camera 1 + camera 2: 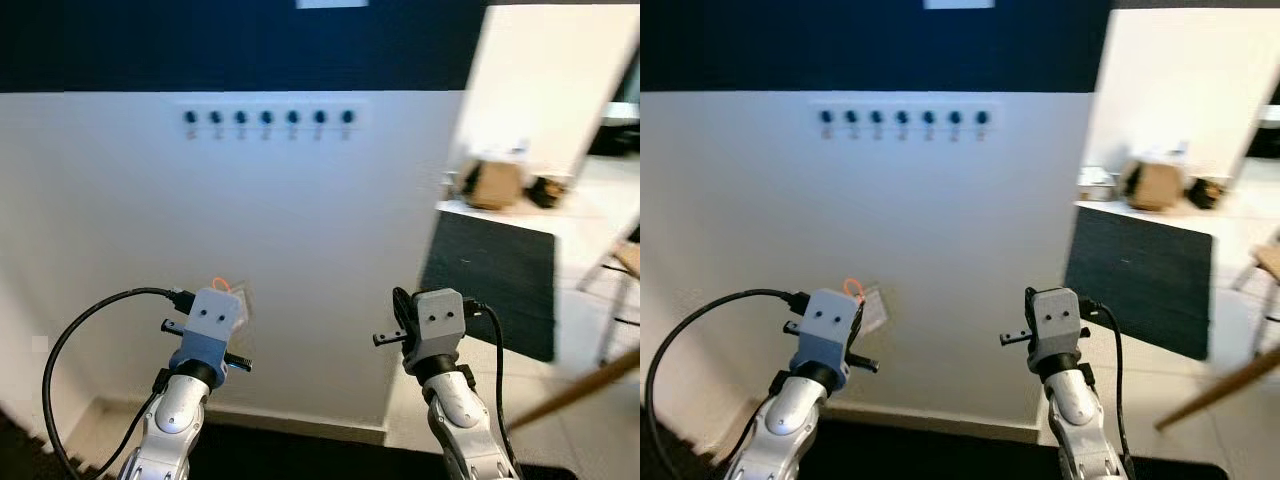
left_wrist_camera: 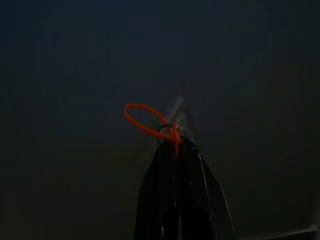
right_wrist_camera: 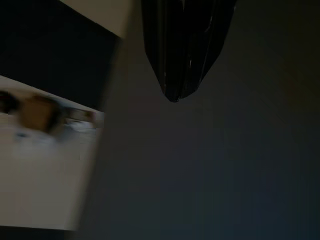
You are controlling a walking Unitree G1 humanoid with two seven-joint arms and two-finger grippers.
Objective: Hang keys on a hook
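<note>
We have the keys [image 2: 172, 117] pinched by their orange loop [image 2: 142, 119] in our left hand [image 2: 176, 145], whose fingers are pressed together on it, low before the white wall [image 1: 300, 250]. The pickup looks done. The hanging is not: the row of hooks [image 1: 267, 118] sits well above, high on that wall under a dark band, and all appear bare. Our right hand [image 3: 175, 95] is raised beside the left with its fingers closed on nothing. A skirting board runs along the wall's foot; to the right the room opens onto a pale floor [image 1: 590, 400] with a dark mat [image 1: 490, 280] and blurred boxes [image 1: 495, 182].
</note>
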